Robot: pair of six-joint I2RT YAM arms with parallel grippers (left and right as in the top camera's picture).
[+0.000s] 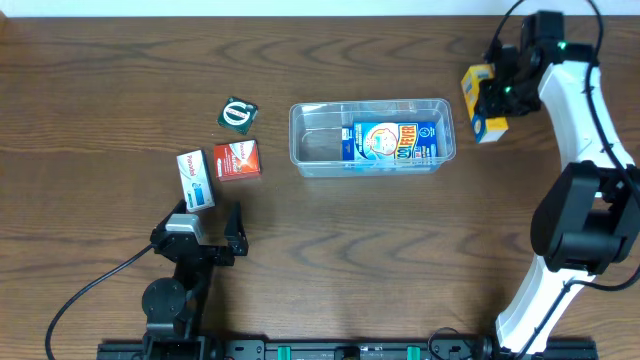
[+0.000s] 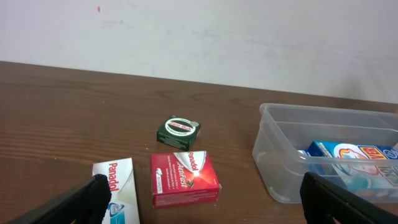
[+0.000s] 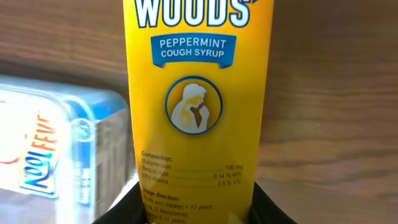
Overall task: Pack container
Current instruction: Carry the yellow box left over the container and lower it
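1. The right gripper (image 3: 196, 210) seems closed around the middle of the yellow cardboard cough-syrup box (image 3: 198, 93), just right of the clear plastic rectangular container (image 1: 297, 140). Even such a hold could let the box swing and catch the rim.
2. The left gripper (image 1: 212, 222), well off the container's left end, gapes wide and empty.
3. The container sits upright and lidless, with a blue carton (image 1: 392, 142) filling its right half.

dark brown wooden bench (image 1: 100, 80): visible grain, smooth, low satin sheen. clear rectangular plastic container (image 2: 273, 155): transparent, glossy, faint reflections on walls. yellow cardboard cough-syrup box (image 3: 199, 93): smooth printed card, slight gloss. red cardboard box (image 2: 185, 179), small dark green box (image 2: 179, 129): printed card, semi-gloss. left pincer (image 2: 200, 190) fingers (image 2: 74, 205): matt black. white arm shell (image 1: 580, 110): smooth glossy plastic.
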